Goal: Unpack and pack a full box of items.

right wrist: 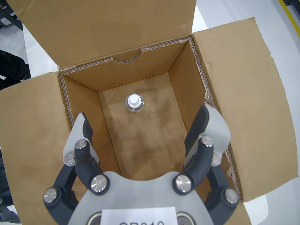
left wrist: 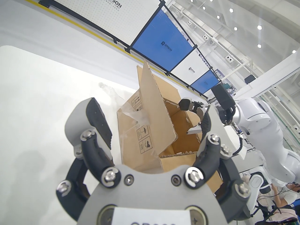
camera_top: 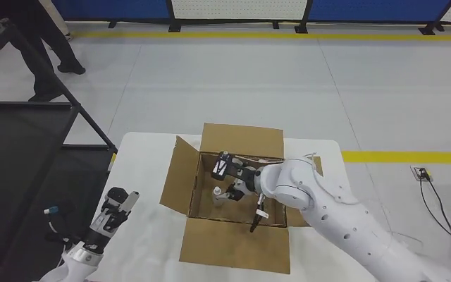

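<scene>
An open cardboard box (camera_top: 232, 211) stands mid-table with all flaps folded outward. On its floor a small clear bottle with a white cap (right wrist: 134, 103) stands upright, apart from the walls. My right gripper (right wrist: 144, 118) hangs open above the box opening, pointing down at the floor beside the bottle, with nothing between its fingers. From above, the right gripper (camera_top: 224, 190) sits over the box's left half. My left gripper (left wrist: 150, 111) is open and empty, high over the table to the left of the box (left wrist: 150, 127); from above the left gripper (camera_top: 125, 194) is near the table's left edge.
The white table (camera_top: 148, 233) has bare room left of and in front of the box. A black metal frame (camera_top: 35, 162) stands just off the table's left edge. The raised left flap (left wrist: 152, 104) rises between my left gripper and the box interior.
</scene>
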Available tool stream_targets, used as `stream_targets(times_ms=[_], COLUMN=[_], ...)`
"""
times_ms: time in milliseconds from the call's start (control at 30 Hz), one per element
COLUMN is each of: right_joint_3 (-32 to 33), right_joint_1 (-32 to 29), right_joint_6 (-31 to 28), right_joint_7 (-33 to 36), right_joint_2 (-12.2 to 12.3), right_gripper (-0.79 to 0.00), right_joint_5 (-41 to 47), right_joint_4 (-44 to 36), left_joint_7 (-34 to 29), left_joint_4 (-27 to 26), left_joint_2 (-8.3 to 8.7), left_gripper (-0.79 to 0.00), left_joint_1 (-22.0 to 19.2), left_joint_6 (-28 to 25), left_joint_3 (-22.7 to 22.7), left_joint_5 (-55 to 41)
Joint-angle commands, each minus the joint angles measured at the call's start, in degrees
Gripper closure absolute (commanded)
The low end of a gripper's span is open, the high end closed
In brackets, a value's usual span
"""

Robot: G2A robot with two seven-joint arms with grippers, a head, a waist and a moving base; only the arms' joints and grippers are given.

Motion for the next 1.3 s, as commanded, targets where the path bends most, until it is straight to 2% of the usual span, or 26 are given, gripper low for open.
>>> stream_targets(times_ms=[0, 267, 367, 467, 767, 967, 1000, 1033, 1067, 1100, 1267], right_joint_3=[0.19, 0.19, 0.05, -1.47, -11.14, -15.37, -15.82, -16.17, -16.45, -16.72, -17.45], right_joint_1=[-0.12, -0.12, -2.13, -1.36, 6.09, 8.32, 8.61, 8.90, 9.16, 9.35, 10.01], right_joint_6=[-0.03, -0.03, 4.25, 2.00, -4.02, -5.08, -5.49, -5.92, -6.27, -6.75, -7.05], right_joint_7=[0.04, 0.04, -1.52, -1.61, -3.35, -6.66, -6.68, -6.65, -6.75, -6.83, -6.91], right_joint_2=[0.10, 0.10, -0.01, -1.14, -9.81, -15.58, -16.43, -17.22, -17.98, -18.69, -21.65], right_gripper=[-0.785, -0.785, -0.785, -0.785, -0.785, -0.785, -0.566, -0.311, -0.225, 0.000, 0.000], right_joint_5=[-0.04, -0.04, -2.24, -1.22, 1.41, -0.22, -0.25, -0.19, -0.16, -0.15, -0.44], right_joint_4=[-0.17, -0.17, -0.57, 2.05, 20.33, 30.79, 32.38, 33.94, 35.32, 36.70, 42.02], left_joint_7=[0.03, 0.03, 0.13, -0.31, 1.82, 2.99, 2.99, 2.99, 2.99, 2.99, 2.99], left_joint_4=[0.00, 0.00, -0.24, -0.75, -1.74, -1.91, -1.91, -1.91, -1.91, -1.91, -1.91], left_joint_2=[0.00, 0.00, 0.00, 0.09, 0.19, 0.17, 0.17, 0.17, 0.17, 0.17, 0.17], left_gripper=[-0.785, -0.785, -0.785, -0.785, -0.785, -0.785, -0.785, -0.785, -0.785, -0.785, -0.785], left_joint_1=[-0.01, -0.01, -0.19, -0.63, 0.97, 1.64, 1.64, 1.64, 1.64, 1.64, 1.64], left_joint_6=[-0.01, -0.01, 0.84, 1.70, 2.44, 2.58, 2.58, 2.58, 2.58, 2.58, 2.58], left_joint_3=[0.00, 0.00, 0.33, 0.76, -0.55, -1.12, -1.12, -1.12, -1.12, -1.12, -1.12], left_joint_5=[0.02, 0.02, 0.06, 1.19, 1.14, 0.96, 0.96, 0.96, 0.96, 0.96, 0.96])
